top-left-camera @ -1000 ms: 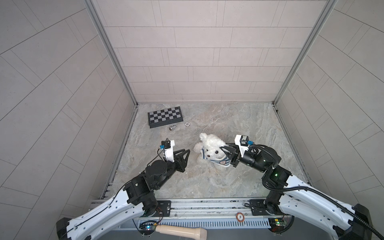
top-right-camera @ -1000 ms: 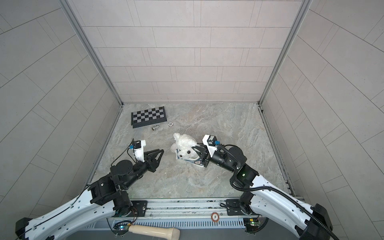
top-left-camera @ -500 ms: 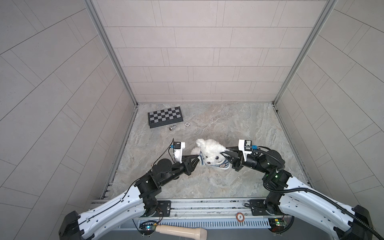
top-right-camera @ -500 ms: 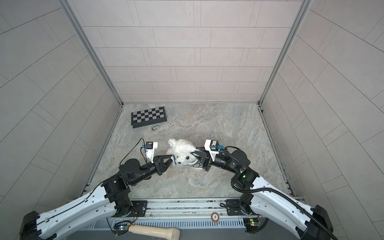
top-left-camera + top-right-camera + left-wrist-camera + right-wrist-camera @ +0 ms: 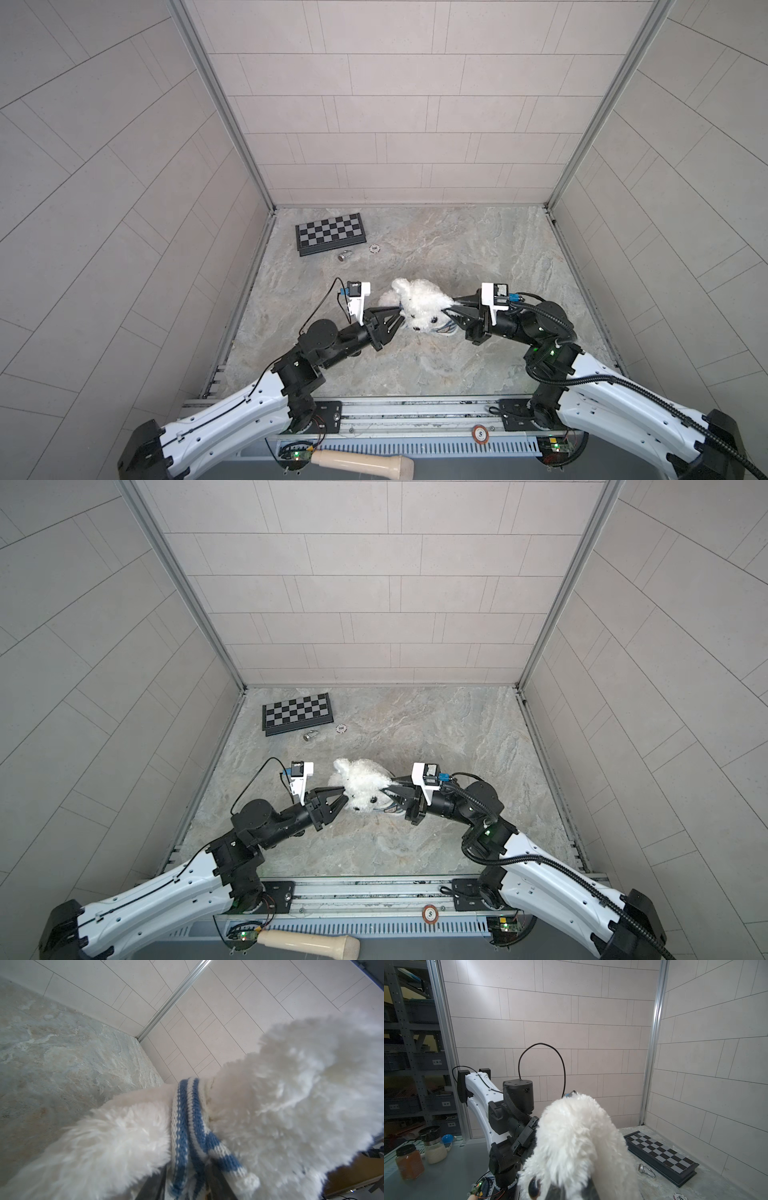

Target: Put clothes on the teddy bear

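**Bear dressing: shirt's on the bear, but only as a scarf**

The bear sits mid-frame in both top views, on the near half of the table, wedged between the two grippers.

The shirt is bunched into a striped rope and cinched between two lumps of fur. I can't tell if that's the neck or an arm. A bit of it also pokes out under the bear's face in a top view.

The left gripper has its fingers on either side of that rope. Honestly I can't tell whether it's pinching or loose.

The right gripper is clamped tight and buried in fur on the bear's other side. What it's got is hidden.

My guess is it's less than halfway. The shirt is over something, but no torso is covered and no sleeve looks filled. What's left is to spread it, pull it down and thread the arms.
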### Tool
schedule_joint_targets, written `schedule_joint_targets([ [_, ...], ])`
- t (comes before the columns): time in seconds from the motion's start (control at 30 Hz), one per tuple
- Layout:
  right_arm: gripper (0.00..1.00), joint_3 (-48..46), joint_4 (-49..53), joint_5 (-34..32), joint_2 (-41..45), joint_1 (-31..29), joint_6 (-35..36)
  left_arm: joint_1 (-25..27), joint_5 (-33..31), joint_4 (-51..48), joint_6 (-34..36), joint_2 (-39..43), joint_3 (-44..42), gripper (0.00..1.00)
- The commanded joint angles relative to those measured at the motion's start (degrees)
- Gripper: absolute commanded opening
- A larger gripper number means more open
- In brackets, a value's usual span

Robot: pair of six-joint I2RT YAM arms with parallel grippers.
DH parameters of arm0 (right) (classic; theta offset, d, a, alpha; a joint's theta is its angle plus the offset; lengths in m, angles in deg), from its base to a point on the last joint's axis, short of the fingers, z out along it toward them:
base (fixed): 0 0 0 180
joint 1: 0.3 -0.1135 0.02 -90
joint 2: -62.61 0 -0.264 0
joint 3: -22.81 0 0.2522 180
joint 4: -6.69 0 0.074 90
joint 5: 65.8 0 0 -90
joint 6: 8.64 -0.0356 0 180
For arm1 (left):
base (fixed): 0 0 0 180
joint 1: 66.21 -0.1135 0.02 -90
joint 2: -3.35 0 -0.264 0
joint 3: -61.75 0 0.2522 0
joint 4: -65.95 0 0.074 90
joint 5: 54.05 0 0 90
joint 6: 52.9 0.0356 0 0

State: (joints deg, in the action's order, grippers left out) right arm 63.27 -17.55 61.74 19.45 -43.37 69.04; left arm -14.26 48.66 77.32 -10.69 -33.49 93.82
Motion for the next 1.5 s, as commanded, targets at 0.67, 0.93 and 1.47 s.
schedule_joint_targets([
  [0.67, 0.0, -0.48, -7.29, 3.68, 2.43, 0.08, -5.22, 5.24, -7.02, 10.53, 3.49, -4.27, 0.77, 0.14],
  [0.93, 0.0, 0.28, 0.63, -1.16, 5.83, 0.86, -2.25, 5.3, -10.83, 0.94, 5.23, 3.08, -0.43, 0.02],
  [1.47, 0.0, -1.19, 2.31, -1.16, 9.4, 1.67, 0.34, 5.25, -21.84, -16.46, 6.6, 15.63, -0.64, 0.0],
])
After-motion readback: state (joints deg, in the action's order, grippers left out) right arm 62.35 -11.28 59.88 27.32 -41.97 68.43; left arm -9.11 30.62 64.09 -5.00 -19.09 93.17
